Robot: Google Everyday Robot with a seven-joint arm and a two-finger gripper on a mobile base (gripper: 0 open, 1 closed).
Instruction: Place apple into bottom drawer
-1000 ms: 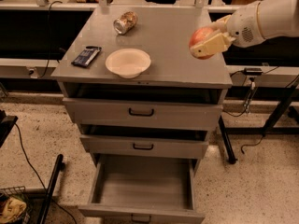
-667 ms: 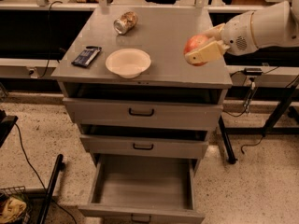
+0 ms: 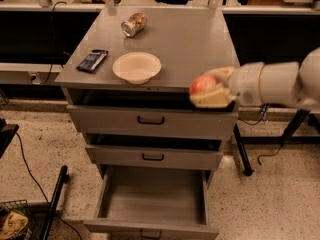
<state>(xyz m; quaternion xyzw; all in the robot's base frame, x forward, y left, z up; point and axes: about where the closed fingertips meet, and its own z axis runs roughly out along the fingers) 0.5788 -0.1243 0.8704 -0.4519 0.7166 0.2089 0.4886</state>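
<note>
Gripping the apple (image 3: 201,84) between its two pale fingers (image 3: 212,98), the end effector (image 3: 204,87) hovers at the front right edge of the desk (image 3: 195,44), closed on the fruit, level with the dark gap above the top drawer (image 3: 150,120). The bottom drawer (image 3: 152,204) stands pulled out well below and slightly to the left, its grey box interior facing up, far apart from the apple. Three things sit on the desk, all clear of the arm: one white bowl (image 3: 136,67) near the front edge, one flat dark packet (image 3: 92,60) just left of it, and one crushed metal can (image 3: 134,24) lying on its side towards the back. Three drawers are stacked in the cabinet (only the bottom one pulled far forward), and the top drawer and the middle drawer (image 3: 152,157) each carry one black handle. A black pole (image 3: 52,204) leans at lower left beside a wire basket (image 3: 12,223), and a dark desk leg (image 3: 241,154) stands on the speckled floor at right. The lower finger hides the apple's underside, the white arm (image 3: 280,84) runs off the right edge, the bottom drawer's front is cut by the lower edge, and the basket's contents cannot be made out.
</note>
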